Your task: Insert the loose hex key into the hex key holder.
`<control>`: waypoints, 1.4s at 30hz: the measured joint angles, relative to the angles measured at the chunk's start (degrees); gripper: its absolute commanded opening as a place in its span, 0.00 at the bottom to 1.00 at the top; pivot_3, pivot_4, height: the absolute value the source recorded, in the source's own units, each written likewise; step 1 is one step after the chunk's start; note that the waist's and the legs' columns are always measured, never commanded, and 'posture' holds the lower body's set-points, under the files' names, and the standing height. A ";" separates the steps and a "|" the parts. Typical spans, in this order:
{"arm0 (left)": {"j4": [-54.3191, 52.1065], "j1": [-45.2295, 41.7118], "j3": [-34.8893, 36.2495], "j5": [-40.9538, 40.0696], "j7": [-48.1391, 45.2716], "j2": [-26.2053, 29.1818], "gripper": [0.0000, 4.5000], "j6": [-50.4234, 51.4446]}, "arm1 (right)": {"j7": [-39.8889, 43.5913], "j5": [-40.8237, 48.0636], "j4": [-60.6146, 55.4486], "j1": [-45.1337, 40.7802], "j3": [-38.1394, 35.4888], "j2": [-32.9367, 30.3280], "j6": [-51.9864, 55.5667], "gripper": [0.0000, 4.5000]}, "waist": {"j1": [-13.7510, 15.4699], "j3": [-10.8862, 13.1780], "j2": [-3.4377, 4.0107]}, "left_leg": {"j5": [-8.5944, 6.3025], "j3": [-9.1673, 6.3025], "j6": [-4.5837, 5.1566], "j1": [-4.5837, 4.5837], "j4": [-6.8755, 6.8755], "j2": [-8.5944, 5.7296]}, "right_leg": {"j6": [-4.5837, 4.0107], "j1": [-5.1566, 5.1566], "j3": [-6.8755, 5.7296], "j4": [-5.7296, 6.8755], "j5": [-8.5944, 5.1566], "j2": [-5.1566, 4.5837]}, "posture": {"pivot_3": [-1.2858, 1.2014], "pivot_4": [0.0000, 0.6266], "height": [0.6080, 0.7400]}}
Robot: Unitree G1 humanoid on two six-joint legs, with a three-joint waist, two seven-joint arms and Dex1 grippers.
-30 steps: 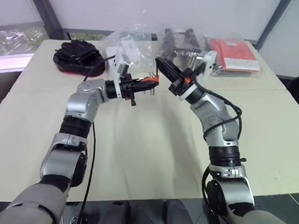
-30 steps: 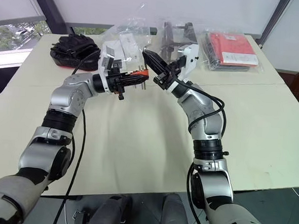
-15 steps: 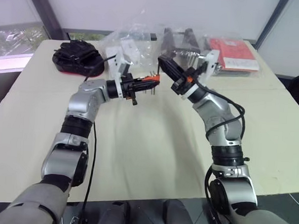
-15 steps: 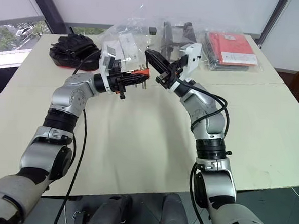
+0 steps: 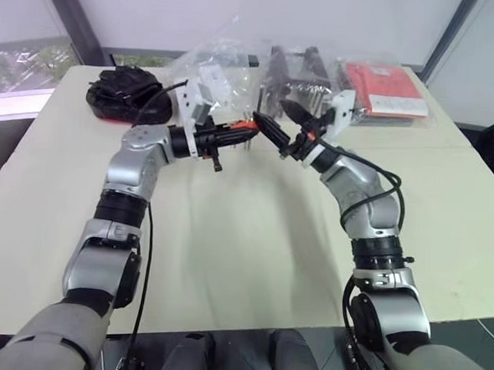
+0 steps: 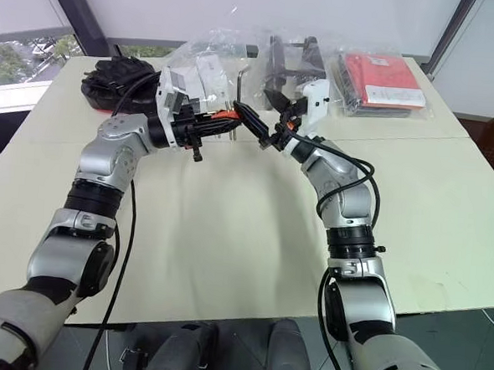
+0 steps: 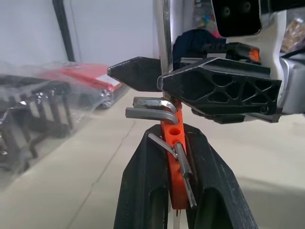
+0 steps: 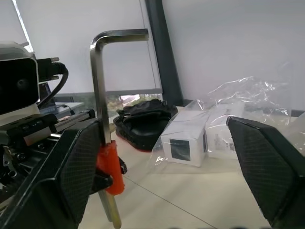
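Left eye view: a cream table (image 5: 252, 236) is being used as the work surface, and everything is being placed here relative to the orange holder (image 5: 244, 130), which is being held in the air above the far middle of the table. Well beyond the holder, clear plastic bags with white boxes (image 5: 210, 69) and a red packet in plastic (image 5: 386, 80) are lying on the table; off to the holder's left a black bundle (image 5: 123, 89) is lying. The left gripper (image 5: 237, 134) is being kept pressed together on the holder, its black fingers (image 7: 143, 191) clamping the orange block from both sides. The right gripper (image 5: 282, 128) is being held just to the right of the holder with its fingers (image 8: 267, 162) spread wide apart, one finger lying close against the holder. The loose hex key (image 8: 101, 71) is standing upright in the holder, its bent end at the top, with no finger closed on it.
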 measured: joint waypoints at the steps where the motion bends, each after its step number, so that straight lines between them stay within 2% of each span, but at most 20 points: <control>1: 0.00 0.27 0.00 0.02 0.00 -0.01 0.00 -0.33 | 0.00 0.06 -0.06 0.01 0.08 0.00 0.29 0.99 | 0.00 0.00 0.00 | 0.00 0.00 0.00 0.00 0.00 0.00 | 0.00 0.00 0.00 0.00 0.00 0.00 | 0.52 0.24 1.00; 7: -0.15 1.89 -0.34 -0.07 -1.77 -0.26 0.00 -1.39 | 0.95 2.95 -3.71 1.41 -0.42 -0.44 6.13 0.99 | 0.09 0.00 0.00 | 0.00 -0.01 0.00 -0.03 0.03 0.00 | 0.00 0.00 0.00 0.00 0.00 -0.01 | 0.52 0.24 1.00; 8: -0.15 1.93 -0.64 -0.06 -2.13 -0.32 0.00 -1.39 | 1.17 3.60 -4.73 1.77 -0.68 -0.60 7.22 0.94 | 0.09 0.00 0.00 | 0.00 -0.02 0.00 -0.04 0.04 -0.01 | 0.00 0.00 -0.01 0.00 0.00 -0.01 | 0.52 0.24 1.00; 9: -0.15 1.94 -0.79 -0.06 -2.44 -0.52 0.00 -1.41 | 1.46 4.55 -5.84 2.05 -0.87 -0.70 8.49 0.87 | 0.07 0.00 0.00 | 0.00 -0.02 0.00 -0.04 0.05 -0.01 | 0.00 0.00 -0.01 0.00 0.00 0.00 | 0.52 0.24 1.00; 11: -0.15 1.93 -1.28 -0.04 -2.65 -0.81 0.00 -1.45 | 1.97 5.82 -8.00 2.33 -0.80 -0.64 10.35 0.68 | 0.05 0.00 0.00 | 0.00 -0.02 0.00 -0.04 0.04 0.00 | 0.00 0.00 -0.01 0.00 0.00 0.00 | 0.52 0.24 1.00; 17: -0.16 1.93 -1.75 -0.07 -3.03 -0.92 0.00 -1.57 | 1.86 6.99 -11.46 3.67 -2.10 -0.85 13.60 0.01 | 0.06 0.00 0.00 | -0.01 -0.02 0.01 -0.04 0.05 0.00 | 0.00 0.00 -0.01 0.00 0.00 0.00 | 0.52 0.24 1.00; 24: -0.07 1.89 -1.78 -0.22 -2.20 -1.56 0.00 -0.67 | 3.52 7.58 -13.88 4.16 -0.12 -1.94 16.16 0.01 | 0.05 0.00 0.00 | -0.01 -0.02 0.02 -0.05 0.06 -0.01 | 0.00 0.00 -0.01 0.00 0.00 0.00 | 0.52 0.24 1.00; 29: -1.18 4.94 -1.67 -0.52 -1.41 0.29 0.00 4.48 | 7.29 3.89 -15.09 4.97 1.39 -10.03 14.81 0.01 | 0.10 0.00 0.00 | -0.03 0.07 0.06 -0.05 0.09 -0.04 | 0.01 0.02 -0.02 0.00 0.00 0.00 | 0.52 0.24 1.00; 34: -4.92 11.33 -0.30 -4.21 2.75 0.91 0.00 18.26 | 15.33 -2.30 -18.49 8.78 5.72 -20.80 10.39 0.01 | 0.07 0.02 -0.04 | -0.09 0.15 0.16 -0.10 0.23 -0.02 | 0.03 0.02 -0.02 0.02 -0.01 0.02 | 0.52 0.24 1.00; 41: -9.32 13.41 3.37 -10.35 11.10 0.90 0.00 37.53 | 21.54 -6.93 -22.64 12.38 9.44 -26.20 6.33 0.01 | 0.30 0.03 -0.05 | -0.12 0.15 0.21 -0.15 0.40 -0.03 | 0.04 0.08 -0.03 0.03 -0.02 0.01 | 0.52 0.24 1.00; 42: -8.57 13.42 3.90 -10.45 12.84 0.83 0.10 40.17 | 22.03 -7.41 -23.07 12.84 9.66 -26.65 5.89 0.00 | 0.38 0.03 -0.05 | -0.13 0.14 0.21 -0.14 0.43 -0.03 | 0.04 0.09 -0.03 0.03 -0.02 0.01 | 0.52 0.24 1.00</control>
